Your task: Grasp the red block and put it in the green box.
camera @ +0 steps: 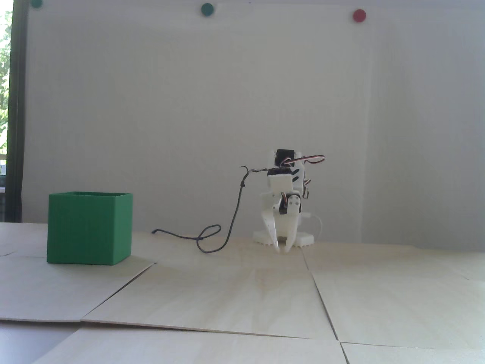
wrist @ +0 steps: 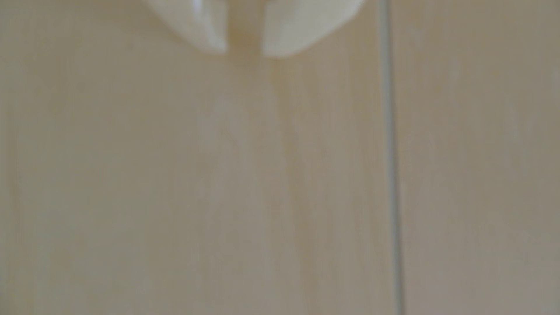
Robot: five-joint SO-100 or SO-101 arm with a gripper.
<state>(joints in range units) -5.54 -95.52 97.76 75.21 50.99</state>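
The red block shows in neither view (perhaps already inside the box, perhaps out of frame), so its bearing from the gripper (camera: 285,250) cannot be told. The fingertips hang just above the table (camera: 242,295), a narrow gap between them, empty. The green box (camera: 89,227) stands well apart, leftward in the fixed view.

- Pale wooden boards (camera: 242,295) cover the table under the gripper; a seam (wrist: 392,169) between two of them runs just right of the fingertips in the wrist view.
- A black cable (camera: 212,239) loops on the boards left of the gripper in the fixed view.
- High above on the white wall (camera: 189,113): two green dots (camera: 207,9) and a red dot (camera: 359,15).
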